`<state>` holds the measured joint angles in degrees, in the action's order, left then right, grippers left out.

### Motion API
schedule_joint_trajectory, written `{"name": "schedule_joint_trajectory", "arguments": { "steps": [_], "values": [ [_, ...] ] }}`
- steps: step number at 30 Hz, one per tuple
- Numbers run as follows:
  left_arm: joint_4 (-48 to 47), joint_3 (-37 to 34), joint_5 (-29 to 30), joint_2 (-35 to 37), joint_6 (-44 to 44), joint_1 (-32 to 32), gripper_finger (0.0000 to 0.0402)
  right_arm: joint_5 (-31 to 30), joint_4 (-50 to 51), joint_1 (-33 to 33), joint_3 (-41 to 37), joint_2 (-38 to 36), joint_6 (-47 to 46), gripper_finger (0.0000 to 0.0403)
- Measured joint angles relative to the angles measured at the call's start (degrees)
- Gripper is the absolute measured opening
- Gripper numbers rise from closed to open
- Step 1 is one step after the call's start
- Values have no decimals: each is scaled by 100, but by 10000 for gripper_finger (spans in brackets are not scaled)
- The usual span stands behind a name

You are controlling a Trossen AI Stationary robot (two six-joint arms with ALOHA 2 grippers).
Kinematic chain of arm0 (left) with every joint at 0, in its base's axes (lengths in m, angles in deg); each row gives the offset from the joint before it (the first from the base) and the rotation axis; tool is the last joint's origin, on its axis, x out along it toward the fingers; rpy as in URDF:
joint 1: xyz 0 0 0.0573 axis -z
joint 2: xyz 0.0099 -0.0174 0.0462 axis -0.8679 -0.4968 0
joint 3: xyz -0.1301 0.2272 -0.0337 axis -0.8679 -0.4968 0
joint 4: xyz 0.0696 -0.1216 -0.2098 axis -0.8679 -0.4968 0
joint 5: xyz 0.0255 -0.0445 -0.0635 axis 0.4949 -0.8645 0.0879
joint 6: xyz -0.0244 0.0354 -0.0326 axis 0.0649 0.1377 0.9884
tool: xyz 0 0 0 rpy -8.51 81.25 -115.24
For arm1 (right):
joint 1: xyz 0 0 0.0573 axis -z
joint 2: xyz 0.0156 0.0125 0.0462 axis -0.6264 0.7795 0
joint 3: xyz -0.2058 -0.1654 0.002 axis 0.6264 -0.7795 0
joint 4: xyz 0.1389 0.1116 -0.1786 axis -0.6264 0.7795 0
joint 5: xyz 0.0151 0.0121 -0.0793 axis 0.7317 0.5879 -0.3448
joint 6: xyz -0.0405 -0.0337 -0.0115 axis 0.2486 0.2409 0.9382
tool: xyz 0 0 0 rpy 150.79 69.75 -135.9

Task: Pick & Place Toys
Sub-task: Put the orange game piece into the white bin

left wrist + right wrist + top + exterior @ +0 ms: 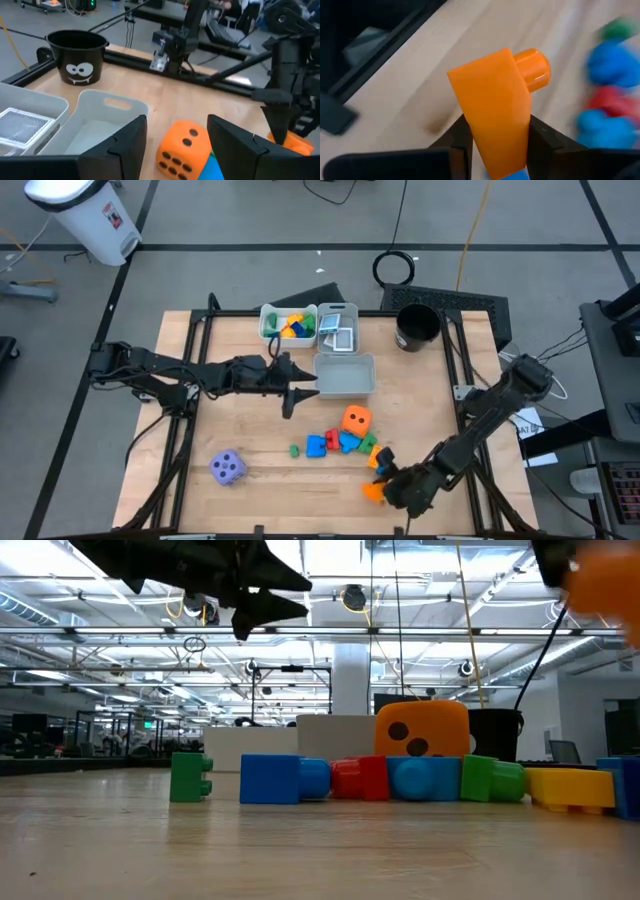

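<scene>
From where I stand, the right gripper (pixel 495 137) has its two fingers pressed on an orange block (pixel 497 100), and the block is lifted off the wooden table (pixel 250 430), near the front right corner. So the step in hand, I judge, is the picking of this one toy; the placing is not yet done.

The left gripper (pixel 293 392) hangs above the middle of the table, just beside the grey bin (pixel 345 376). Its fingers stand apart and hold nothing.

The other toys lie on the table: an orange die (pixel 356 420) with a small row of blocks beside it, blue (pixel 316 445), red (pixel 331 438) and green (pixel 296 450). A purple die (pixel 228 468) sits alone, well apart on the left side. One white bin (pixel 270 315) at the back already holds some coloured blocks, and the bin (pixel 338 310) next to it holds white cards.

The next move, I think, calls for carrying the orange block across the table to the bins at the back without loosening the grip. The arm must pass over the row of toys and stay clear of the left arm, which waits close to the bins. A black cup (pixel 417 326) stands at the back right.
</scene>
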<state>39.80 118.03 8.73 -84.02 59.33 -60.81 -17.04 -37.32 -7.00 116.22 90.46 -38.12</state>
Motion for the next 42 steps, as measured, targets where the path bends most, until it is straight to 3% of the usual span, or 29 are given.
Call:
{"name": "schedule_joint_trajectory", "arguments": {
  "steps": [3, 9, 14, 22, 27, 34, 38, 42],
  "values": [
    [214, 0, 3, 0, 154, 0, 214, -894, -1, -2, 0, -437, 270, 90],
    [635, 0, 157, 0, 524, 1, 214, -3331, -16, 209, -135, -967, 977, 101],
    [1059, -2, 195, -137, 653, 0, 214, -4249, -495, 798, -584, -1018, 1602, 93],
    [1283, 1, 681, -509, 324, -20, 220, -4299, -2484, 1920, -1069, -1018, 3753, 95],
    [1206, 359, 683, -702, 315, -192, 275, -4291, -3422, 2496, -1194, -1018, 4822, 95],
    [712, 1052, 580, -1183, -308, -359, 358, -4408, -4110, 3146, -1274, -1018, 5586, 95],
    [733, 1448, 594, -1483, -453, -514, 376, -4356, -4502, 3401, -1279, -1018, 5885, 95],
    [617, 1819, 569, -1751, -410, -663, 378, -3857, -4866, 3611, -1279, -1016, 5999, 95]
  ]
}}
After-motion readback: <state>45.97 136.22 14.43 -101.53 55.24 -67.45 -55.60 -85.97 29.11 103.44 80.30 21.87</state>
